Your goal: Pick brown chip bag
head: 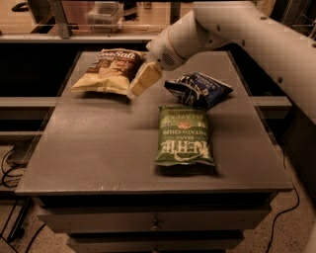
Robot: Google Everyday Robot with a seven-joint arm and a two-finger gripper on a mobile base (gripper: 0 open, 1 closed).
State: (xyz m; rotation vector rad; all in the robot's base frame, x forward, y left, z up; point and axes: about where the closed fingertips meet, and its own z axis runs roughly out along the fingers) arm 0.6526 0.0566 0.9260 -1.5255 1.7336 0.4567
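Observation:
The brown chip bag [108, 69] lies flat at the far left of the grey table [98, 148], its label facing up. My gripper [143, 80] hangs from the white arm that comes in from the upper right. It hovers well above the table at the bag's right edge, tips pointing down and to the left. Nothing shows in it.
A green Kettle chip bag [183, 134] lies at the table's middle right. A dark blue chip bag [198, 88] lies behind it, to the right of the gripper. A shelf and a clear bin [106, 12] stand beyond the table's far edge.

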